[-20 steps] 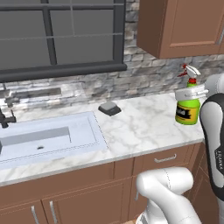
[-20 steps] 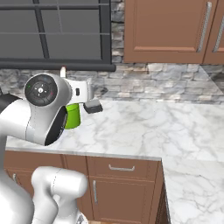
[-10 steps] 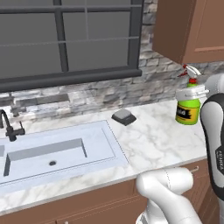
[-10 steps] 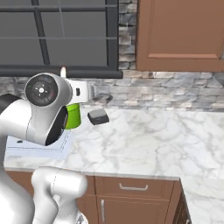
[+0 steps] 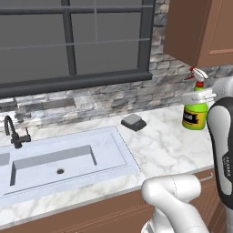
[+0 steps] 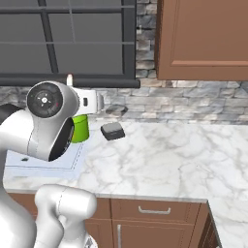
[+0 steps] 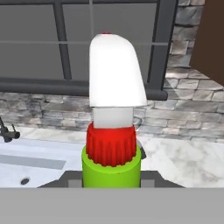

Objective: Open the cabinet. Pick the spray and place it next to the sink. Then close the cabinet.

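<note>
The room is a kitchen with a grey stone back wall and a big dark-framed window above the marble desk. The sink is set in this desk at the left side, pale and rectangular, and its dark curved faucet stands at the far left corner of it. Between the sink and the back wall, a little to the right, a small dark grey block lies flat on the marble. Under the desk I see brown drawer fronts with short horizontal handles.

The cabinet hangs on the wall at the right of the window; in the left base view its brown side stands at an angle out from the wall.

My pincer is clamped on the spray, and I hold it upright in the air in front of the desk, to the right of the sink and well apart from it. The bottle is green with a yellow-and-black label, a white trigger head and a red tip. In the hand view the spray is very near, with its red collar and white head in front of the window. In the right base view my arm covers most of it, and just a green part shows beside the sink corner.
</note>
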Motion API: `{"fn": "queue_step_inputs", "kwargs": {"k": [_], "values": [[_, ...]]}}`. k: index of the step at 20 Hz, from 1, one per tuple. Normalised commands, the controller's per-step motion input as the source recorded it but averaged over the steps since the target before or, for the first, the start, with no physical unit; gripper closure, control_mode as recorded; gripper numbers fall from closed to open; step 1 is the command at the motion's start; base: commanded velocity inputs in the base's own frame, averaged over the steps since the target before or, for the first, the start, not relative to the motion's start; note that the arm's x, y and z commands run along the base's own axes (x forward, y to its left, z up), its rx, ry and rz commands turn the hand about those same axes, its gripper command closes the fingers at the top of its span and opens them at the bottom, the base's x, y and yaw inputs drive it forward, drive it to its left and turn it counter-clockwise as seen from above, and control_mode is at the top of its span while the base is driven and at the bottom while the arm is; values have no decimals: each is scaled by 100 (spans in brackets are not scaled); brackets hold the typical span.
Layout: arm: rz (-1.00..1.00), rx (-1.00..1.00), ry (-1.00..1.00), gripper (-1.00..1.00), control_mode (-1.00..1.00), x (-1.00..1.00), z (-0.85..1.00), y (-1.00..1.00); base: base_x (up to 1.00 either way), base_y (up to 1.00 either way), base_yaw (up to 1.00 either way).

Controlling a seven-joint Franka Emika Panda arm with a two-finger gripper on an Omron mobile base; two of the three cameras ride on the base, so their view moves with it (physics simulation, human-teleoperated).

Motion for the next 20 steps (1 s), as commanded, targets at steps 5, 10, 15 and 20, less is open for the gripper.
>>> {"fn": "queue_step_inputs", "kwargs": {"k": [5, 10, 15, 20], "values": [[0, 0, 0, 100, -100, 0, 0, 3, 0, 0, 0], [0, 0, 10, 100, -100, 42, -2, 56, 0, 0, 0], [0, 0, 14, 100, -100, 50, 0, 21, 0, 0, 0], [0, -2, -1, 100, -100, 51, -25, 0, 0, 0, 0]]}}
